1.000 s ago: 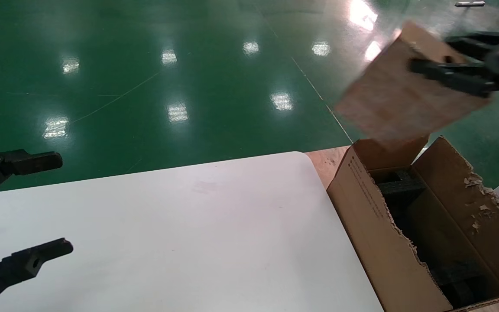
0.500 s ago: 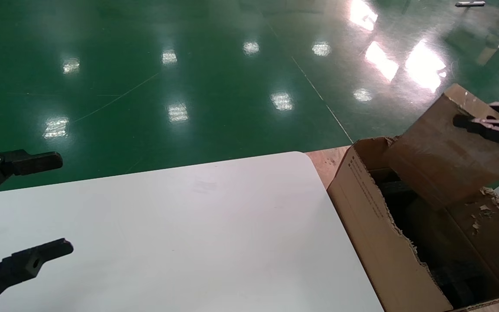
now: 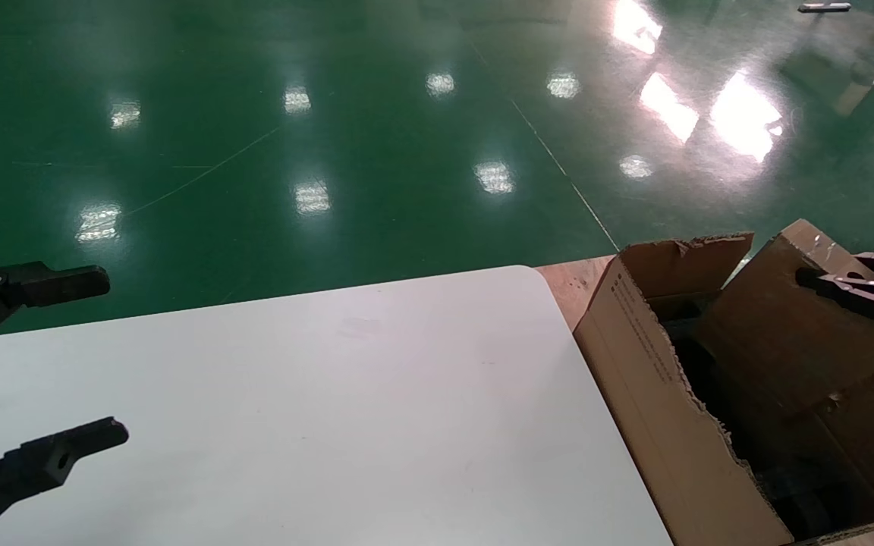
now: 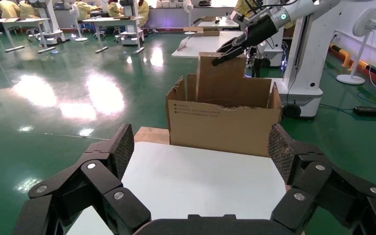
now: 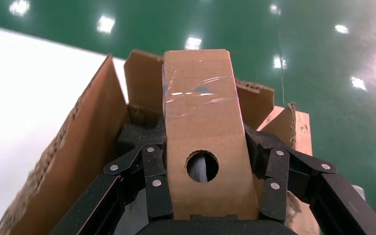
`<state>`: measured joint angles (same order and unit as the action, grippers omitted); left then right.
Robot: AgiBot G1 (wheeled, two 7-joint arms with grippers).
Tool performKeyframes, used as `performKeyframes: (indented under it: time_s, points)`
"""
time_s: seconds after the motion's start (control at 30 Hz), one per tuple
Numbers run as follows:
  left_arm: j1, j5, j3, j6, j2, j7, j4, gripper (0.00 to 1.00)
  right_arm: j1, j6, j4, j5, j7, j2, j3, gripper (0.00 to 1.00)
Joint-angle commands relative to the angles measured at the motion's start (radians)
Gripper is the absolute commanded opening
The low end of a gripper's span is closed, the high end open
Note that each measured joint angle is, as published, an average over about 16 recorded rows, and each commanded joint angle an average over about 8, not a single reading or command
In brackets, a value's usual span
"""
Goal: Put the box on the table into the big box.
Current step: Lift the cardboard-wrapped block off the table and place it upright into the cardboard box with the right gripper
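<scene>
Lower than half a second ago, the small oblong brown cardboard box with its glossy tape and round dark hole now has its bottom end sunk inside the large corrugated brown carton with ragged torn flaps, where a second ago it hung well above it. Its upper end leans up past the carton's rim, and how far down it reaches is hidden by the carton's walls.

In the right wrist view the right hand is clamped on the small box, one black finger pressed against each side, the hole facing the camera. In the head view only the tips of the right hand show at the frame's edge; the arm behind them is cut off. Dark foam lies deep in the carton, mostly in shadow and hard to make out.

The left hand is parked over the near left corner of the flat white table with its fingers spread wide apart and nothing between them; its wrist view shows the carton beyond the table's far edge with the small box standing out of it.
</scene>
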<state>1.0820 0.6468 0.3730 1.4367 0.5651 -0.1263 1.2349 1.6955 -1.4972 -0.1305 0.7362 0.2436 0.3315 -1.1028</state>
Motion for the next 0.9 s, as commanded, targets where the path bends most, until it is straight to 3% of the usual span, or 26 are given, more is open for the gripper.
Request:
performKeyframes:
  time_s: [0.03, 0.33, 0.9]
  points:
    - [0.0, 0.0, 0.0, 0.0, 0.0, 0.0, 0.0, 1.0, -0.045, -0.004, -0.04, -0.032, 0.011, 0.012, 0.029, 0.0]
    - [0.0, 0.0, 0.0, 0.0, 0.0, 0.0, 0.0, 1.0, -0.146, -0.011, -0.129, -0.079, 0.037, 0.028, 0.094, 0.0]
    - [0.0, 0.0, 0.0, 0.0, 0.0, 0.0, 0.0, 1.0, -0.196, 0.041, -0.193, -0.085, 0.062, 0.034, 0.11, 0.0]
